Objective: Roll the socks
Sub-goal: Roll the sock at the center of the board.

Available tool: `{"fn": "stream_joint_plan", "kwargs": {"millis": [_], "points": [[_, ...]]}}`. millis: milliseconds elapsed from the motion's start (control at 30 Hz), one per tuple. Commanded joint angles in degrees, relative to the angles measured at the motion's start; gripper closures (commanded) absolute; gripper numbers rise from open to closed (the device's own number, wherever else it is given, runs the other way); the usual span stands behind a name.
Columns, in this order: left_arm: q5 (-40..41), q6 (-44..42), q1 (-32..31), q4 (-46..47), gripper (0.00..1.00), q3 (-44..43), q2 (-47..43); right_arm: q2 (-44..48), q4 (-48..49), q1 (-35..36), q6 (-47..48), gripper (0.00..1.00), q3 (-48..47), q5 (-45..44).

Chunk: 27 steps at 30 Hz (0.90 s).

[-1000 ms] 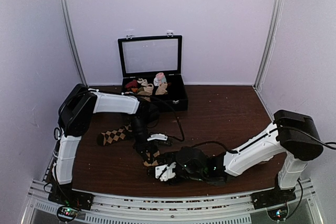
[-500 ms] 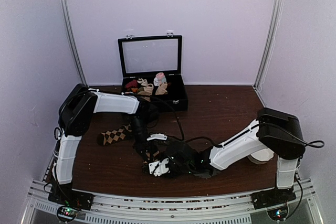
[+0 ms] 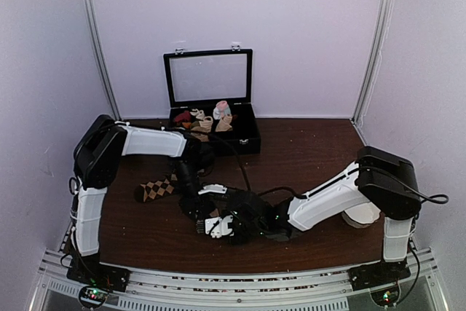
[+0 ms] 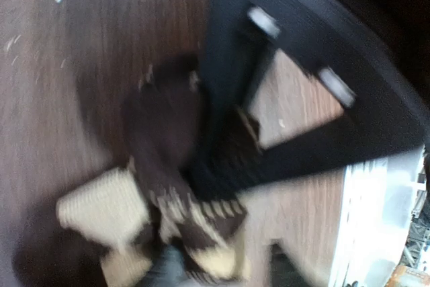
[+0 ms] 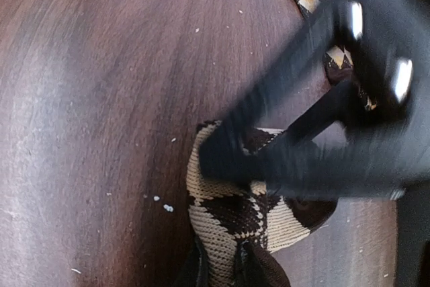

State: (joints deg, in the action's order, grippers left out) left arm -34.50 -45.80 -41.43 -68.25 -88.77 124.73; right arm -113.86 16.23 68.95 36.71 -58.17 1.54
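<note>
The dark brown socks with the tan argyle pattern lie on the table, one stretching left (image 3: 156, 189) and the other bunched under both grippers. In the right wrist view my right gripper (image 5: 225, 270) is shut on the bunched fold of the bunched sock. My left gripper's blurred black fingers (image 5: 269, 146) cross the same fold from the upper right. In the blurred left wrist view the bunched sock lies just ahead of my left gripper (image 4: 222, 270), whose fingers stand apart. From above, the left gripper (image 3: 194, 203) and right gripper (image 3: 204, 216) meet over the fold.
An open black case (image 3: 244, 140) with small sock rolls stands at the back of the table, lid (image 3: 209, 76) upright. A pale round object (image 3: 362, 216) sits by the right arm's base. Black cables trail across the table's middle.
My right gripper has moved left onto the bunched sock and closed on it. My left gripper has opened and its arm has shifted slightly left.
</note>
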Motion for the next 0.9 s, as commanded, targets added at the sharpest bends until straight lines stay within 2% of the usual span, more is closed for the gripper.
{"fn": "stream_joint_plan", "kwargs": {"millis": [0,200,400,500,600,667,733,767,833,867], "points": [[7.35,0.15,2.24,5.88,0.02,3.07,-8.22,-2.46,-12.40,-0.41,-7.64,0.98,-0.67,6.12],[12.44,5.93,3.13,12.94,0.02,6.98,-14.45,-1.86,-17.83,-0.46,-13.53,1.00,-2.47,8.62],[14.21,7.12,4.10,16.07,0.02,10.72,-18.95,-3.41,-24.66,-0.32,-22.30,1.00,-7.00,14.08],[19.85,8.54,4.90,20.27,0.02,13.27,-26.49,-4.33,-24.44,-0.53,-27.58,1.00,-7.30,16.67],[28.38,13.06,6.66,28.43,0.02,16.61,-37.22,-5.30,-22.25,-1.06,-32.39,1.00,-6.29,18.23],[31.36,16.47,9.39,34.30,0.02,18.89,-43.75,-5.88,-21.60,-1.33,-34.46,1.00,-5.59,18.45],[34.46,22.08,13.54,37.39,0.02,20.56,-44.35,-6.26,-22.01,-1.57,-35.65,1.00,-5.55,18.40],[34.18,20.55,15.14,35.95,0.02,20.37,-42.80,-6.31,-22.22,-1.74,-36.13,1.00,-5.48,18.45],[28.03,14.10,15.63,27.19,0.02,17.41,-39.20,-6.23,-23.04,-2.53,-37.37,1.00,-5.80,18.83],[26.92,13.01,15.39,26.87,0.02,18.09,-39.46,-6.24,-23.30,-3.23,-38.26,1.00,-5.92,19.61]]}}
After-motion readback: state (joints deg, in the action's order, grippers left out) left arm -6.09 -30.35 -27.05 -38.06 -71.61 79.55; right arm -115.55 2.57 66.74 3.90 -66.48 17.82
